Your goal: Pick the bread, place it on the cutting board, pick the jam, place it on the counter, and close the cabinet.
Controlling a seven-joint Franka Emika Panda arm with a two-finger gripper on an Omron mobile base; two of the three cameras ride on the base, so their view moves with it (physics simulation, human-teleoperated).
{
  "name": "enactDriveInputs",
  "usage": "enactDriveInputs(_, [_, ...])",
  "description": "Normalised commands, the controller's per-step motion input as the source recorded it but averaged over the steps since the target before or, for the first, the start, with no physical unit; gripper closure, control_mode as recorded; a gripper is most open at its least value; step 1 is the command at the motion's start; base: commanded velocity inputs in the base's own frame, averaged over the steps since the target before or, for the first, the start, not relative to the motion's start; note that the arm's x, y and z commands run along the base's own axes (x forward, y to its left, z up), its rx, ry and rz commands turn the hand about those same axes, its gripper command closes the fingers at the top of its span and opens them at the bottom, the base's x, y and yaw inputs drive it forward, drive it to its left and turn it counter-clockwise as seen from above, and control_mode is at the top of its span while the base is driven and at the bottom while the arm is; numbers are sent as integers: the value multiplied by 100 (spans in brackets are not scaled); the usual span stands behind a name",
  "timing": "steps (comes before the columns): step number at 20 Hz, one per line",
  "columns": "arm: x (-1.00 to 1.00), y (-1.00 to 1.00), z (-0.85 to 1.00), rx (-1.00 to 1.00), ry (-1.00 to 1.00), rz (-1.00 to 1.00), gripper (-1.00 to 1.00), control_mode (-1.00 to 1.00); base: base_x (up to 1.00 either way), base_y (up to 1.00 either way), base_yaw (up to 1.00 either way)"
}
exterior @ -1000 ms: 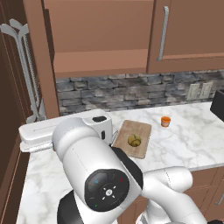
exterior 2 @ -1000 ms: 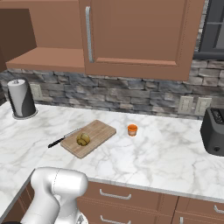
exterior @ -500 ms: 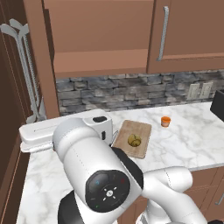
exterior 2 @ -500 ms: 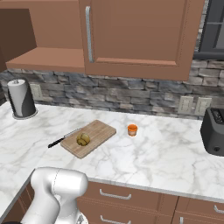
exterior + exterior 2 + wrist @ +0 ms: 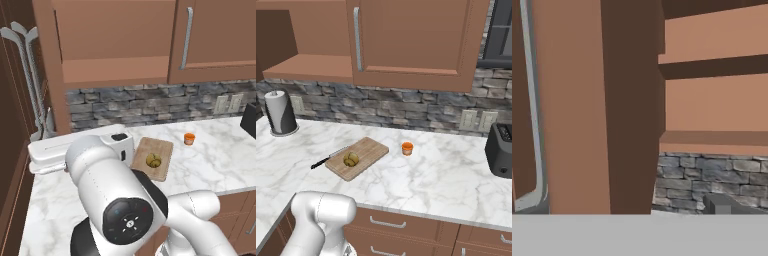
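Kitchen: marble counter [image 5: 456, 175]; wooden wall cabinet [image 5: 411, 40]; toaster [image 5: 500, 150]; stone backsplash [image 5: 381, 107].

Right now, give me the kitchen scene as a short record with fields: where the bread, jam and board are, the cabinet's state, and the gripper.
bread: bread lies on the cutting board
cutting board: cutting board flat on the counter, a black-handled knife along its left edge
jam: jam upright on the counter, right of the board, apart from it
cabinet: cabinet open on its left half, with bare shelves
gripper: open, holding nothing
other: paper towel roll at left, toaster at right
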Motion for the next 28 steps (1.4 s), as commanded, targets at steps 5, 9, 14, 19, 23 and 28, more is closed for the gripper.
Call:
enactDriveInputs(5, [2,-22,0,0,-3,-3,-100,-100,0,0,0])
enactDriveInputs(9, [1,-22,-3,0,-3,-3,-100,-100,0,0,0])
enactDriveInputs(14, [0,-22,-2,0,-4,-3,-100,-100,0,0,0])
enactDriveInputs(19, [0,-18,-3,0,-3,-5,-100,-100,0,0,0])
enactDriveInputs(23, [0,-17,-1,0,-2,-7,-100,-100,0,0,0])
enactDriveInputs(28, [0,-14,0,0,-1,-8,-100,-100,0,0,0])
